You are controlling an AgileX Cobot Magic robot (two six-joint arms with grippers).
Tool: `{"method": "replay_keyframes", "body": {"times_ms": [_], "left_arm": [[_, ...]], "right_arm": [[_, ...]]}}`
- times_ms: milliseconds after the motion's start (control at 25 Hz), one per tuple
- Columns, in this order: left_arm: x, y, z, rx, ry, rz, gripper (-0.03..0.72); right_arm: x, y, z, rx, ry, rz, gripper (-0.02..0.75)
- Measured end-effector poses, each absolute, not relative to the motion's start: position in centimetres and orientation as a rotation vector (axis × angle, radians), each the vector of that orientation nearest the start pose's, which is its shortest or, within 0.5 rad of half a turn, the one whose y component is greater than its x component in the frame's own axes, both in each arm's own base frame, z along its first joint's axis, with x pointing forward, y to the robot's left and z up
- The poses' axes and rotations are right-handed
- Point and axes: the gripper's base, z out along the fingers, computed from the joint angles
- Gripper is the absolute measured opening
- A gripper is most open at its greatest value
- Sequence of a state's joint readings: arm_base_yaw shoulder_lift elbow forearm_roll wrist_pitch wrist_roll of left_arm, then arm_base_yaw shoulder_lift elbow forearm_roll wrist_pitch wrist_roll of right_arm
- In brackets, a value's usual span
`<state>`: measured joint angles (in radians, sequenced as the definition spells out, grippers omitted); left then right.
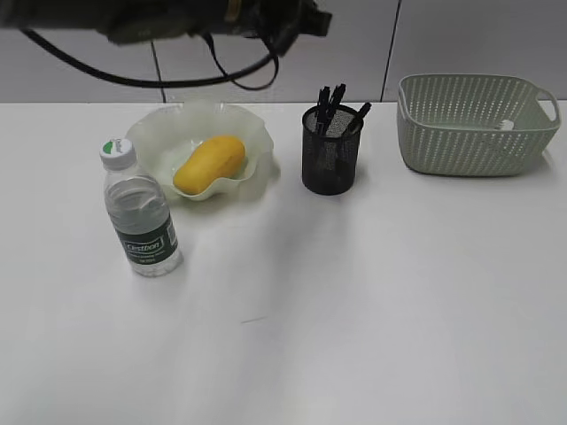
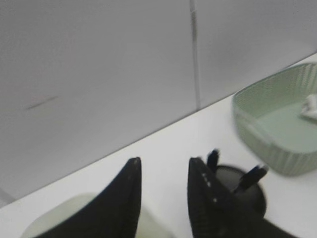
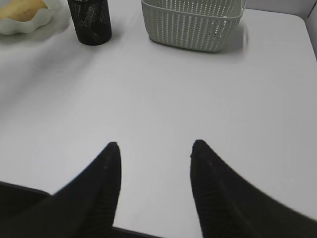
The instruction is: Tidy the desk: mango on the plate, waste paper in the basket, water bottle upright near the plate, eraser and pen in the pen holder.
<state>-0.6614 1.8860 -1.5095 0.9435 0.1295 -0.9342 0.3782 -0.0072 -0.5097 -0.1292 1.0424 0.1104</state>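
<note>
Looks done: mango on plate, bottle upright just left-near of it, pens in holder, paper in basket (eraser not visible). Left gripper and right gripper both spread, empty.

Exterior camera looks down at a slant from the front across the table. Left wrist camera hangs high near the back wall, peering over the pen holder toward the basket. Right wrist camera sits high and near, facing those same two.
</note>
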Motion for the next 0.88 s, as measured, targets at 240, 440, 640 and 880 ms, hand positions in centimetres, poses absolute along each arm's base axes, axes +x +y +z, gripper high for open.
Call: {"method": "replay_keyframes", "body": {"times_ms": [240,440,640,880], "left_arm": [[28.7,-23.3,34.0,0.658,2.161,-0.095,0.248],[19.7,-17.7,36.7,0.659,2.177,-0.287,0.33],[10.7,-8.6,36.9,0.59,2.147,-0.333,0.454],[3.7,-1.2,34.4,0.509,2.081,-0.385,0.516]], "right_arm": [[-0.3,-1.2,28.2,-0.262,1.989,0.159,0.372],[-0.3,-1.2,28.2,-0.262,1.989,0.159,0.372],[-0.3,-1.2,28.2,-0.262,1.989,0.159,0.372],[-0.3,-1.2,28.2,-0.262,1.989,0.159,0.533]]}}
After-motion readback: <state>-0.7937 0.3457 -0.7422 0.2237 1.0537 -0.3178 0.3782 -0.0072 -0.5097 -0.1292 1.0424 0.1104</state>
